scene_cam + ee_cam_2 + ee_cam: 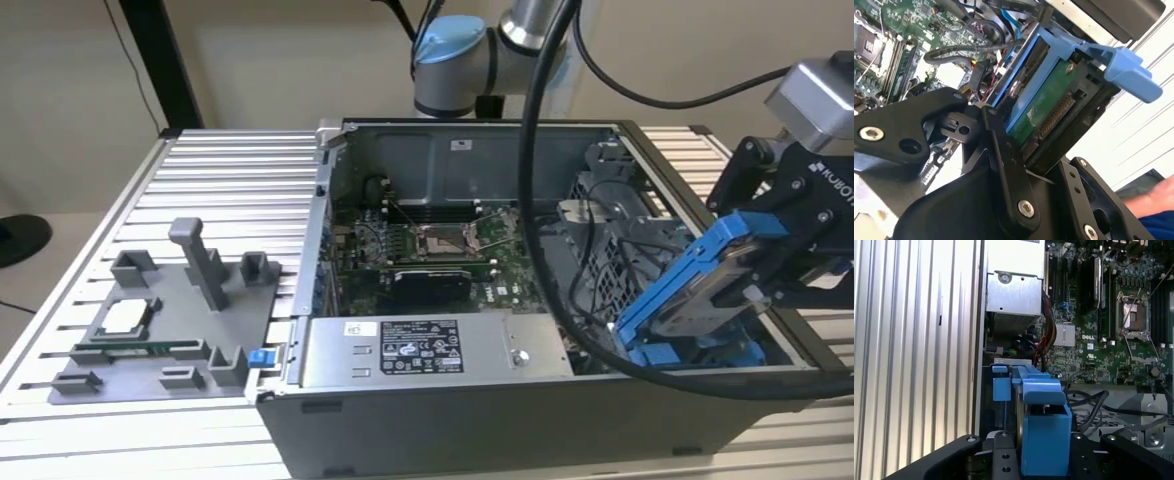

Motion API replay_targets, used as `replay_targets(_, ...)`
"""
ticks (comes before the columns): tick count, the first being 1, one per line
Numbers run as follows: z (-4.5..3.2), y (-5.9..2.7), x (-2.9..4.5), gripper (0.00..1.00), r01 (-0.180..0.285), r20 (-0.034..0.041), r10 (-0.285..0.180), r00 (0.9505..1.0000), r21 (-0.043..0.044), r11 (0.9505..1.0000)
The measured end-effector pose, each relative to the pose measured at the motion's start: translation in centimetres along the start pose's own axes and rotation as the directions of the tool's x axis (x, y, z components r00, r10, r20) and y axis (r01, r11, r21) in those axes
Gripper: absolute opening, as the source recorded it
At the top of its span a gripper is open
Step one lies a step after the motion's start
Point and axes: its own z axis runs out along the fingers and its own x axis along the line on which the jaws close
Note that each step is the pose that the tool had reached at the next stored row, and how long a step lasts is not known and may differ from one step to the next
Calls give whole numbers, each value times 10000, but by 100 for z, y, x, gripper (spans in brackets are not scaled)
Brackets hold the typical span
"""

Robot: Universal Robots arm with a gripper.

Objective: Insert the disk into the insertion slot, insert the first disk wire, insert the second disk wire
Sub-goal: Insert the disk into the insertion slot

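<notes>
The claw (pixel 750 268) is clenched on the disk (pixel 681 300), gripping it across its flat faces inside the blue caddy. The disk hangs tilted, lower end down, directly over the insertion slot (pixel 701 353) at the corner of the open computer case (pixel 534 425) on the exterior view's right. Whether the lower edge touches the slot's blue rails cannot be told.

In the second wrist view, the disk's green circuit board (pixel 1046 105) and connector row face the camera. The caddy's blue tab (pixel 1126 70) projects beyond them.

Recommended practice for the insertion step, as judged from this position:
- Bring the caddy sides parallel to the rails before applying pressure, because a skewed entry is likely to jam.
- Route the disk clear of the loose wires (pixel 1089 405) beside the bay.
- Prevent the thick black hose (pixel 534 200) that loops over the case from dragging on the motherboard (pixel 441 255).

The power supply (pixel 414 352) sits beside the slot, toward the exterior view's left. The case rests on the ribbed aluminium counter (pixel 227 180).
</notes>
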Motion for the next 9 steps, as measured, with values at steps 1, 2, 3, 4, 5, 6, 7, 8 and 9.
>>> replay_targets(1,-1,1,0,0,8,2,-8,10000,52,10000)
replay_targets(2,-1,0,-1,0,26,15,-26,10000,123,9999)
replay_targets(3,2,1,1,0,41,27,-42,10000,190,9998)
replay_targets(4,-5,1,-1,0,59,21,-60,10000,265,9996)
replay_targets(5,-12,1,-3,0,78,10,-78,10000,352,9993)
replay_targets(6,-12,3,-3,0,91,7,-91,10000,432,9990)
replay_targets(7,-9,12,-2,0,105,5,-105,9999,510,9986)
replay_targets(8,-2,27,-3,0,117,-3,-117,9999,576,9983)
replay_targets(9,14,43,-2,0,125,-2,-125,9999,615,9980)
